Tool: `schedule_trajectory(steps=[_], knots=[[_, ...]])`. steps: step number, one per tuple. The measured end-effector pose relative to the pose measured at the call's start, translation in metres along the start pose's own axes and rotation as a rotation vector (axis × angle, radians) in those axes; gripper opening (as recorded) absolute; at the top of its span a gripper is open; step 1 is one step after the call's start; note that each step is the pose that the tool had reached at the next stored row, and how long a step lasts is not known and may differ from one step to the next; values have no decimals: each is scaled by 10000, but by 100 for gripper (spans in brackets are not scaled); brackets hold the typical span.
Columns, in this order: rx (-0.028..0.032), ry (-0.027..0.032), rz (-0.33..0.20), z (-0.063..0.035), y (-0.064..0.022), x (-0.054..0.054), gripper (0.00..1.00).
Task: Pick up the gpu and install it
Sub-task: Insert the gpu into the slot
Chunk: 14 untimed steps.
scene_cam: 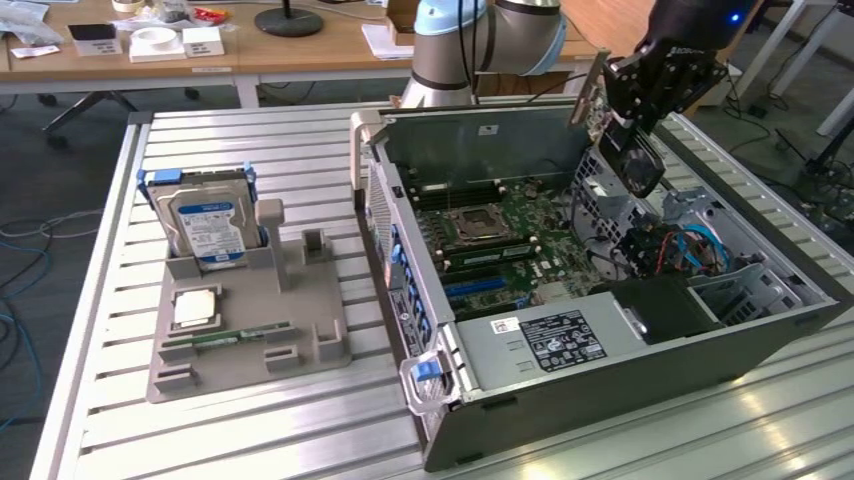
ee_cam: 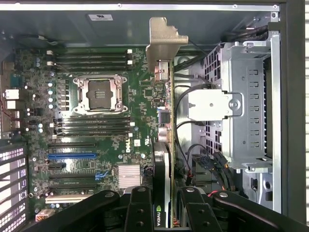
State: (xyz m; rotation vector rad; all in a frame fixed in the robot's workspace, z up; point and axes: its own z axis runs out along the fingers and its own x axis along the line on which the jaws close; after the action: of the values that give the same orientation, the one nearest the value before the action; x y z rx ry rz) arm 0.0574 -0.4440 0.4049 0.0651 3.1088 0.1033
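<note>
1. On the desk [scene_cam: 267, 430], toward its edge at the exterior view's left, a grey holder [scene_cam: 320, 345] carries a hard drive [scene_cam: 207, 225] upright, its foot hidden in a slot. A CPU [scene_cam: 196, 308] and a RAM stick [scene_cam: 230, 337] lie flat.
2. Beside it, the open computer case [scene_cam: 601, 400] holds the bare motherboard [scene_cam: 494, 240].
3. The gpu [scene_cam: 635, 158] hangs over the case's far side; it is edge-on in the wrist view, its face hidden.
4. The gripper [scene_cam: 625, 120] pinches the gpu narrowly, its fingers [ee_cam: 140, 208] covering one end of the card.

A silver hard drive [scene_cam: 207, 225] with a blue label stands upright in a grey holder [scene_cam: 310, 318] on the slatted metal desk [scene_cam: 267, 440]; a processor chip [scene_cam: 196, 308] and a green RAM stick [scene_cam: 230, 340] lie flat on its base.
</note>
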Motion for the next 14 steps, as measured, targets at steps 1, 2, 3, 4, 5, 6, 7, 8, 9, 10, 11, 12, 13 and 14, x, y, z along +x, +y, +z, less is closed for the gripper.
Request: schedule_trajectory(steps=[1,2,3,4,5,6,7,8,9,10,11,12,13,14], knots=[[-3,5,-72,0,0,0,27],[-7,13,-192,1,0,0,27],[-12,23,-349,2,0,0,27],[-16,34,-509,2,0,0,27],[-20,46,-684,2,0,0,27],[-26,58,-862,3,0,0,27],[-31,70,-1043,4,0,-1,27],[-36,82,-1221,5,0,0,27],[-41,95,-1401,5,0,0,27],[-47,107,-1591,6,0,0,27],[-51,120,-1770,7,-1,0,27],[-56,131,-1950,8,-1,0,27],[-61,143,-2129,9,-1,0,27],[-68,155,-2309,10,-1,0,27]])
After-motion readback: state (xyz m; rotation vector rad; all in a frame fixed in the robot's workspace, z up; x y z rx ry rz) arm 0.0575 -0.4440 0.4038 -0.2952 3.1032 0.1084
